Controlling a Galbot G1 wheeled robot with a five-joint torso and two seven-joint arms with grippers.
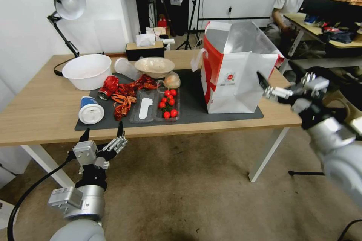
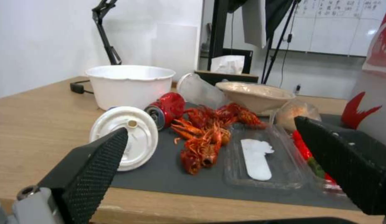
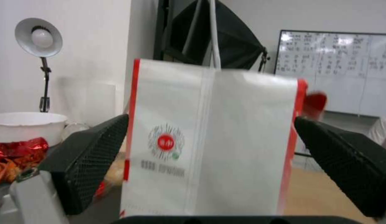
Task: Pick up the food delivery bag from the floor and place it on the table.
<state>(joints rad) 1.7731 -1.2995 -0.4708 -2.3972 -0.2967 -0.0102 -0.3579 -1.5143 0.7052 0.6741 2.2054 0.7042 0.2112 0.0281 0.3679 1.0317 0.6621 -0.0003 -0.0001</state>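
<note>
bag (image 1: 235, 79) upright on surface (image 1: 41, 109) mat, prob. released | right gripper (image 1: 284, 83) beside bag, fingers open | left gripper (image 1: 102, 132) below surface edge, fingers open, idle

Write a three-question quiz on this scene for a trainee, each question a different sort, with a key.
1. True or false: the food delivery bag stands upright on the dark mat of the table.
2. Multiple choice: what lies in the clear tray beside the crayfish? A) cherry tomatoes B) grapes C) eggs
3. Fill in: the right hand is open just off the bag's ____ side, and the left hand is open below the table's near edge.

Key: 1 true; 2 A; 3 right
</note>
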